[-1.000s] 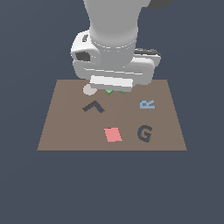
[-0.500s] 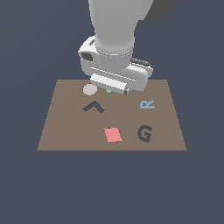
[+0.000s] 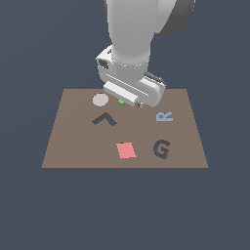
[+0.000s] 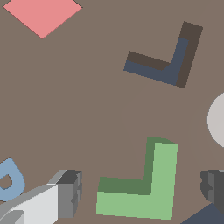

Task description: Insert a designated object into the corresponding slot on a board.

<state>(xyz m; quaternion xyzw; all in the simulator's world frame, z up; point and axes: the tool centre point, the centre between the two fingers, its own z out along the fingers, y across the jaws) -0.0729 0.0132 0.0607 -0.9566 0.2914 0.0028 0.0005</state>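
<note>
The designated object, a bright green L-shaped piece (image 4: 148,192), lies flat on the brown board (image 3: 73,146); in the exterior view only a small bit of it (image 3: 121,102) shows under the hand. My gripper (image 4: 142,189) is open, with one finger on each side of the piece and a gap to both; in the exterior view the gripper (image 3: 129,100) hangs low over the board's far middle. The slot, a dark grey-blue L-shaped mark (image 3: 104,119), lies close by toward the exterior view's left and front; it also shows in the wrist view (image 4: 168,61), empty.
On the board are a pale grey disc (image 3: 100,100) by the slot, a light-blue R (image 3: 164,116), a dark G (image 3: 161,149) and a red square (image 3: 126,150). The red square (image 4: 42,15), the disc (image 4: 217,119) and the R (image 4: 8,179) show in the wrist view too.
The hand has turned about its vertical axis and come a little lower over the green piece. The green piece and the other shapes have not moved.
</note>
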